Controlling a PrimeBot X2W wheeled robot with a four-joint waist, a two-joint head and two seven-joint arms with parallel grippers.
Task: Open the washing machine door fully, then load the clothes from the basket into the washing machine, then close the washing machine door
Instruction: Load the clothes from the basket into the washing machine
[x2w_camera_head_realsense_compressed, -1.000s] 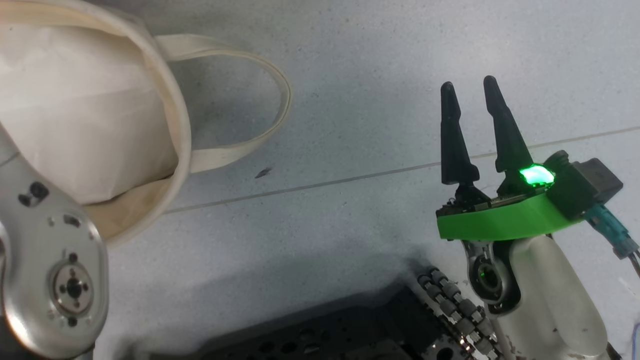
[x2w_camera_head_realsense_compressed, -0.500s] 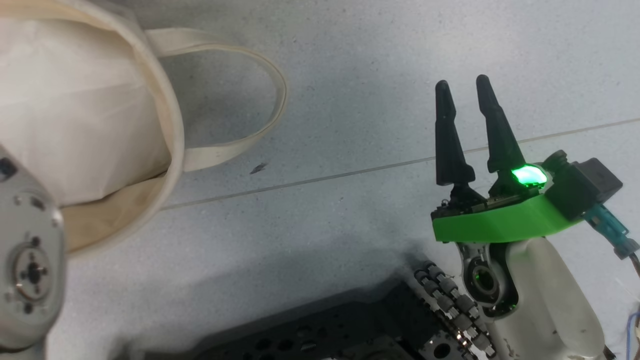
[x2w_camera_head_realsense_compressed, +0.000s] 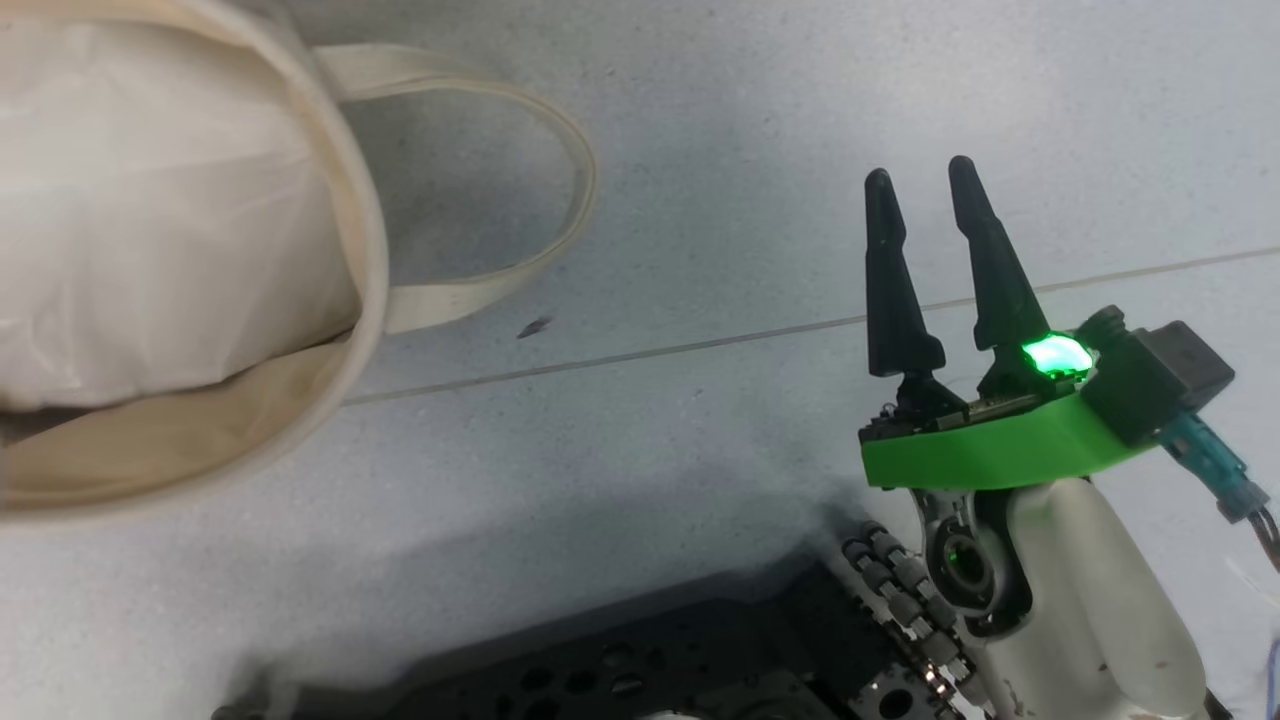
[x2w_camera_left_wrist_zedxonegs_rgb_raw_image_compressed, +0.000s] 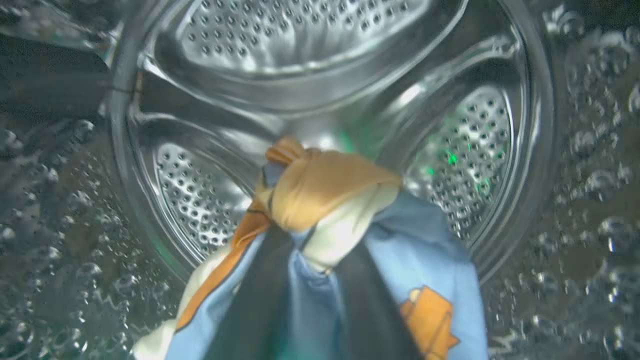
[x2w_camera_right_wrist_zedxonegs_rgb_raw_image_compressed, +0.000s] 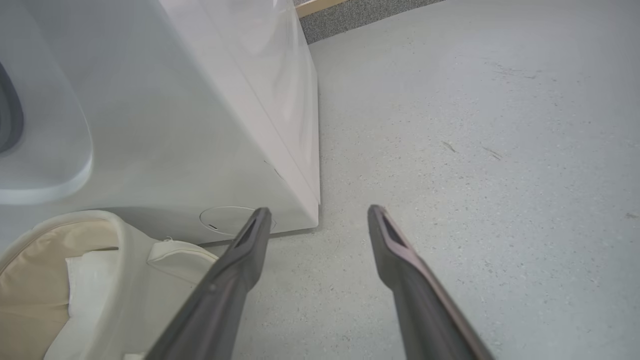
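Observation:
In the left wrist view my left gripper (x2w_camera_left_wrist_zedxonegs_rgb_raw_image_compressed: 312, 250) is shut on the clothes (x2w_camera_left_wrist_zedxonegs_rgb_raw_image_compressed: 430, 280), a light blue garment with an orange bear print and a tan bunched part. It holds them inside the washing machine's perforated steel drum (x2w_camera_left_wrist_zedxonegs_rgb_raw_image_compressed: 325, 60). Cloth drapes over both dark fingers. My right gripper (x2w_camera_head_realsense_compressed: 920, 175) hangs open over the floor, right of the cream basket (x2w_camera_head_realsense_compressed: 370, 260). The right wrist view shows that gripper (x2w_camera_right_wrist_zedxonegs_rgb_raw_image_compressed: 320, 212) open too, with the washing machine's white body (x2w_camera_right_wrist_zedxonegs_rgb_raw_image_compressed: 200, 125) and the basket rim (x2w_camera_right_wrist_zedxonegs_rgb_raw_image_compressed: 115, 225) to its left. The door is out of view.
A plain white liner cloth (x2w_camera_head_realsense_compressed: 150, 200) fills the basket, and one loop handle (x2w_camera_head_realsense_compressed: 570, 180) lies out on the grey floor. My black base (x2w_camera_head_realsense_compressed: 650, 660) sits at the bottom of the head view. A wooden skirting (x2w_camera_right_wrist_zedxonegs_rgb_raw_image_compressed: 320, 6) runs behind the machine.
The pale left forearm has gone out of the head view at the lower left. The camera has shifted slightly. The right gripper stays open in the same place.

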